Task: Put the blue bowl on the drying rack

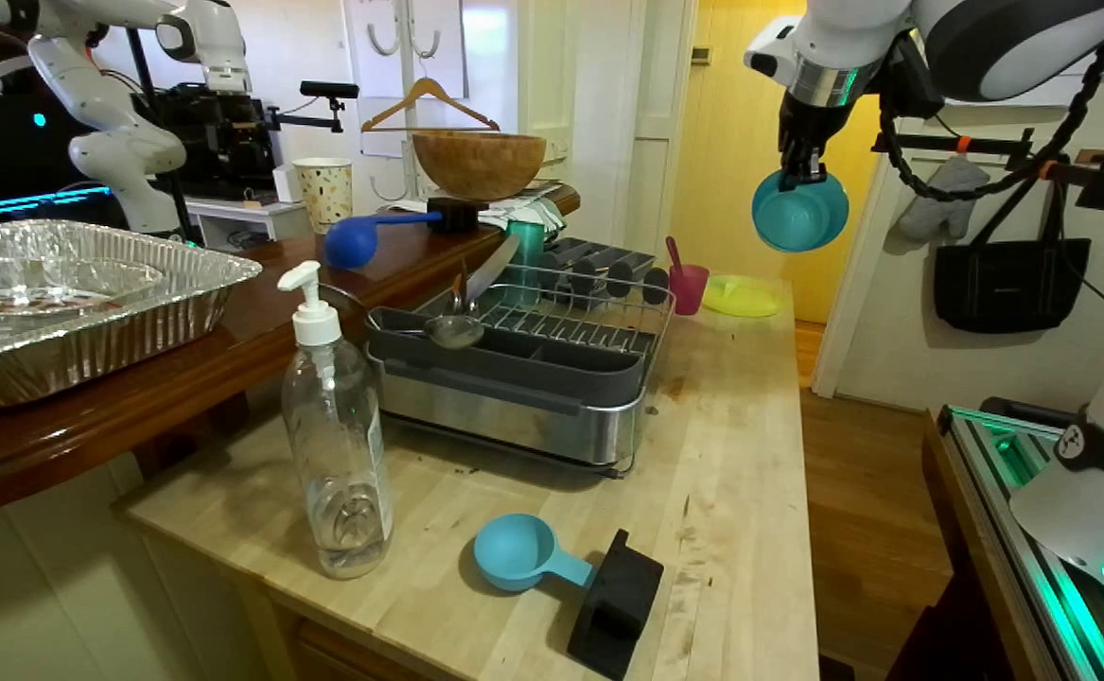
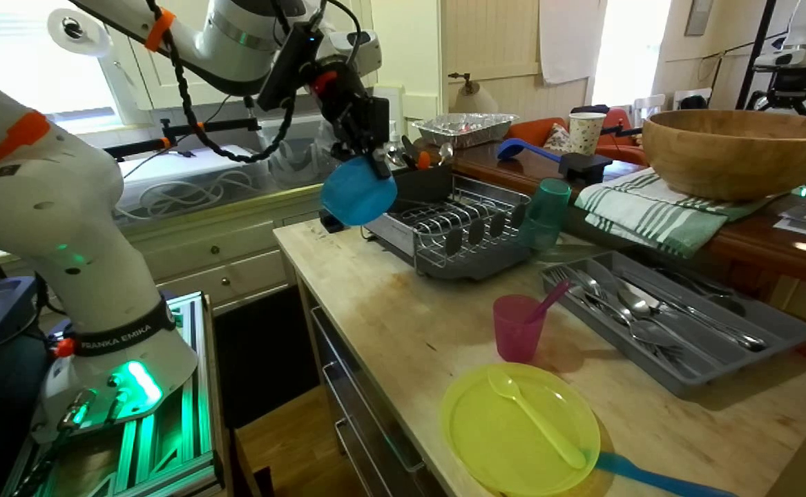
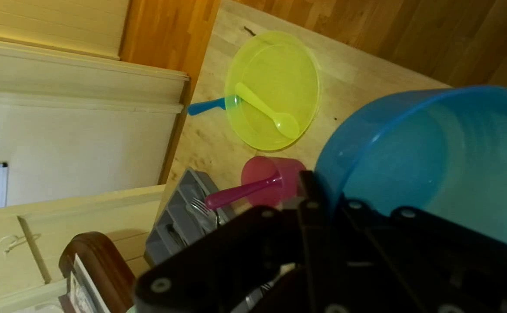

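The blue bowl hangs in the air, tilted on its side. It also shows in an exterior view and fills the right of the wrist view. My gripper is shut on the bowl's rim, one finger inside and one outside; the gripper also shows in the wrist view. The drying rack, dark with wire rows over a silver tray base, stands on the wooden counter. It also shows in an exterior view. The bowl is held higher than the rack and apart from it.
A grey divider with a strainer is on the rack's near side. A teal cup stands at its end. A pink cup, yellow plate and cutlery tray are on the counter. A soap bottle and blue scoop stand nearer.
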Robot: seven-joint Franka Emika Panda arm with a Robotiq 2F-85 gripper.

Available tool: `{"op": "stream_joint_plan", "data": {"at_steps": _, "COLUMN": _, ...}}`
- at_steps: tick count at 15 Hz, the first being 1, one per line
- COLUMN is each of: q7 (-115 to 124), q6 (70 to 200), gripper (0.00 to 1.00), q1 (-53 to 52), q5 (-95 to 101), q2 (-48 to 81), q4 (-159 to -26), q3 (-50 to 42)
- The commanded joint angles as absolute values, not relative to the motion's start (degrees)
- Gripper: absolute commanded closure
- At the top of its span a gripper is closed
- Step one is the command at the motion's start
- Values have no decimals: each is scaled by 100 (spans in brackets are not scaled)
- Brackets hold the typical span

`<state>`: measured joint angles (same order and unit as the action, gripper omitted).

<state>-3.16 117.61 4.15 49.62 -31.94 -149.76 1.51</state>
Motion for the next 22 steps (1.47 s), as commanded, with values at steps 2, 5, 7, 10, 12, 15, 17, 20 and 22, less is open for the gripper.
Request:
{"op": "stream_joint_plan", "data": {"at_steps": 2, "q7": -260, "q6": 11701, "gripper": 96, "q1": 272, "q5": 5035, "q2": -3191, "q4": -14958, "q3": 39}}
{"op": "stream_joint_plan", "data": {"at_steps": 5, "q7": -251, "q6": 11701, "gripper": 99, "q1": 270, "q5": 5046, "q2": -3191, "q4": -14958, "q3": 43}}
{"op": "stream_joint_plan", "data": {"at_steps": 7, "q7": -268, "q6": 11796, "gripper": 99, "q1": 278, "q5": 5343, "q2": -3208, "q4": -15008, "q3": 77}}
{"op": "stream_joint_plan", "data": {"at_steps": 10, "q7": -283, "q6": 11817, "gripper": 99, "q1": 257, "q5": 5870, "q2": -3158, "q4": -15032, "q3": 108}}
{"op": "stream_joint_plan", "data": {"at_steps": 12, "q7": -257, "q6": 11836, "gripper": 99, "q1": 217, "q5": 6241, "q2": -3122, "q4": -15054, "q3": 100}}
{"op": "stream_joint_plan", "data": {"at_steps": 15, "q7": -253, "q6": 11772, "gripper": 99, "q1": 145, "q5": 6767, "q2": -3044, "q4": -15071, "q3": 98}}
{"op": "stream_joint_plan", "data": {"at_steps": 17, "q7": -218, "q6": 11761, "gripper": 99, "q1": 104, "q5": 7088, "q2": -2981, "q4": -15080, "q3": 86}}
{"op": "stream_joint_plan", "data": {"at_steps": 20, "q7": -150, "q6": 11721, "gripper": 99, "q1": 59, "q5": 7533, "q2": -2813, "q4": -15067, "q3": 97}}
{"op": "stream_joint_plan", "data": {"at_steps": 22, "q7": -144, "q6": 11661, "gripper": 99, "q1": 23, "q5": 7802, "q2": -2688, "q4": -15060, "q3": 118}}
